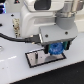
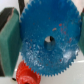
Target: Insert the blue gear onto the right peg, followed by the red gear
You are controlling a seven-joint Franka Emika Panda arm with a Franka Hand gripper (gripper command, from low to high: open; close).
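Observation:
The blue gear [image 1: 55, 48] is held between my gripper's fingers just above the black-framed grey plate [image 1: 36, 59]. In the wrist view the blue gear [image 2: 47, 40] fills most of the frame, its centre hole open and its toothed rim sharp. My gripper [image 1: 55, 49] is shut on it; one teal finger pad [image 2: 8, 42] presses its rim, the other pad shows at the opposite edge. The red gear [image 2: 26, 73] lies beyond the blue gear's rim, partly covered by it. The right peg is hidden behind the hand and gear.
The white arm and wrist housing [image 1: 42, 20] fill the upper exterior view, with a black cable [image 1: 12, 36] trailing to the exterior view's left. The plate lies on a white table [image 1: 20, 72].

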